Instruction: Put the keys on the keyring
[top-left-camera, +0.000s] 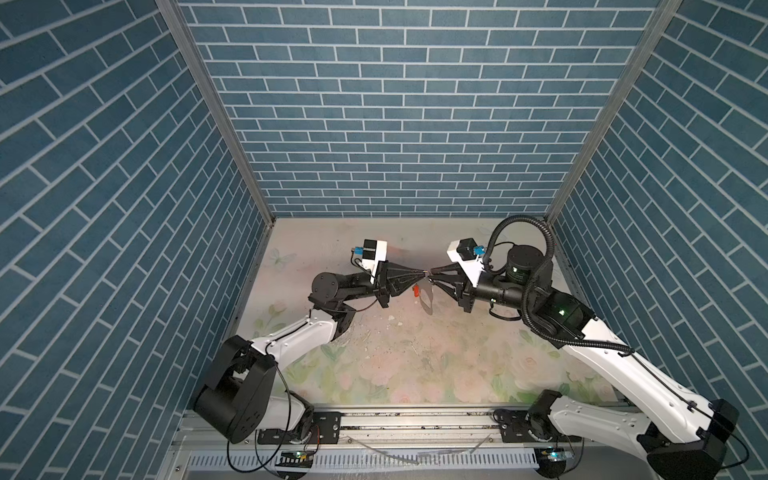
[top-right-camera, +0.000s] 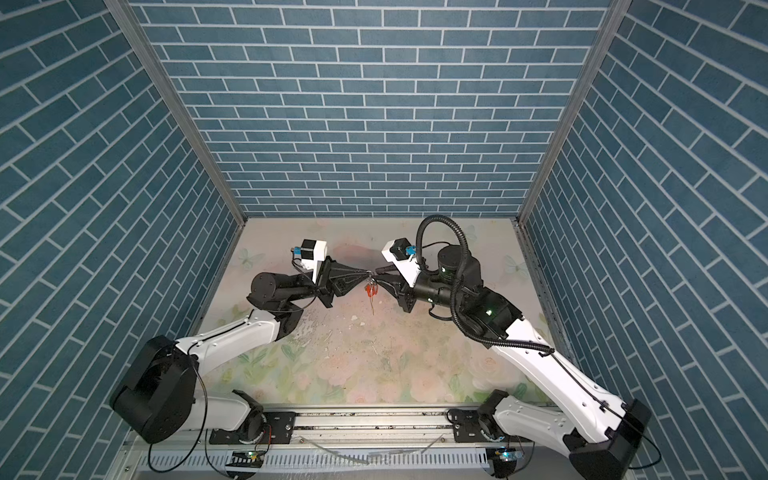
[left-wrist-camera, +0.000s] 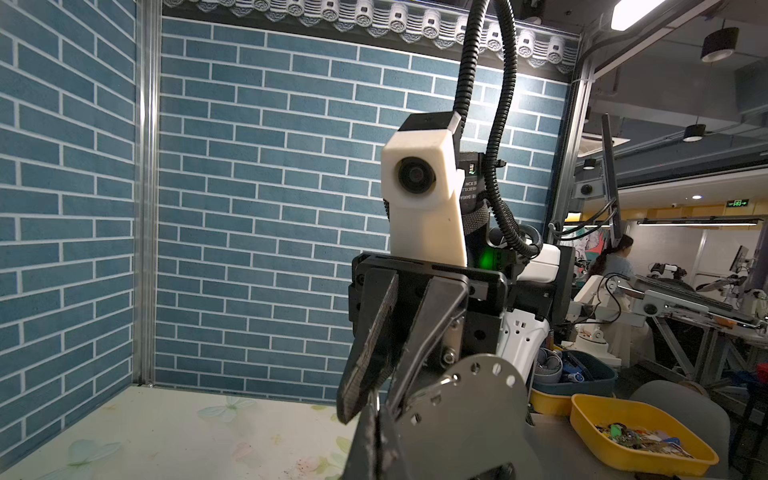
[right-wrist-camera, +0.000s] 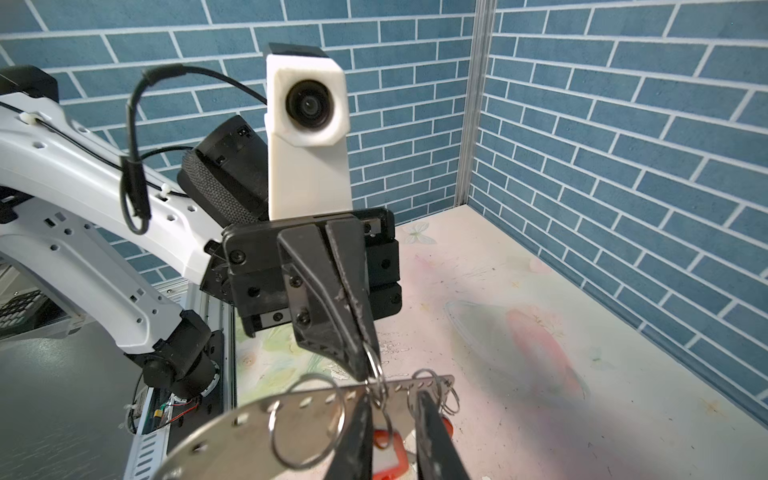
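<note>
**Claws tip to tip above tabletop, keyring hung between them**

The left claw (right-wrist-camera: 362, 365) was seen pressed together, pinched on a small silver ring (right-wrist-camera: 372, 359) at the keyring's holed edge. The right claw (left-wrist-camera: 370, 411) was found tip to tip with it, jaws a little apart across that same edge. Whether it was clamped on anything could not be told. The keyring (top-left-camera: 427, 300) was hung in the air just below the two tips, clear of the floral tabletop (top-left-camera: 415, 365). The keys (top-right-camera: 369, 291) were seen dangling just under the tips, orange-red tags beside the keyring. How each was attached could not be made out. Other silver rings (right-wrist-camera: 271, 428) were noted along the keyring's edge.
</note>
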